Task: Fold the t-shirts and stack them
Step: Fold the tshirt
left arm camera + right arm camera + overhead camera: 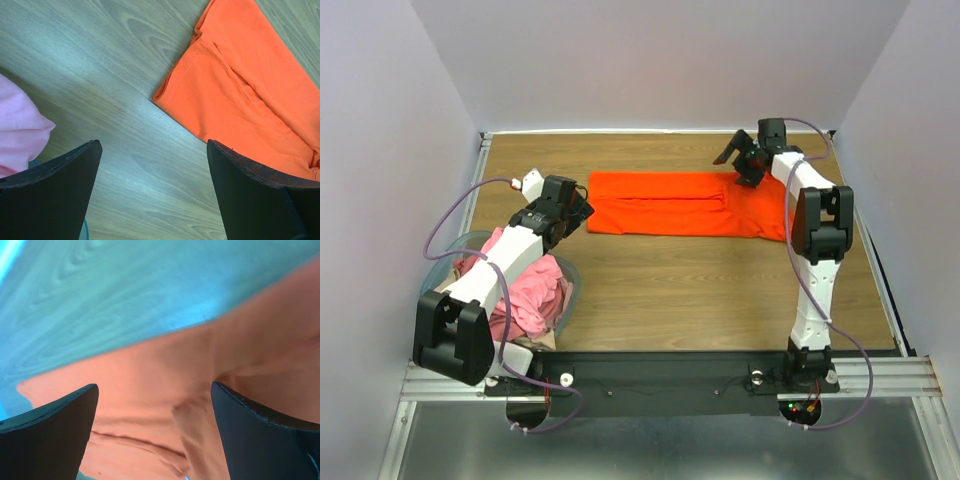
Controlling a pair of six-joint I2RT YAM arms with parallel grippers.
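Near left, at the edge of the table (700,300): clear bluish basket (572,290) heaped with pink t-shirts (535,290), under the left arm (505,265). On the far half, on bare wood grain: orange-red t-shirt (670,205), laid out as a long flat band. Pale plain walls (650,60) on three sides. Left tool (582,207) spread apart, empty, just off the shirt's left end. Right tool (738,163) likewise apart, empty, above its right part. Clearest from the left wrist: stitched hem and fold line. Right wrist view blurred.

Bare tabletop (720,290) near side of orange shirt (670,215) passable; basket (574,290) of pink shirts (535,290) crowds left arm (505,260).
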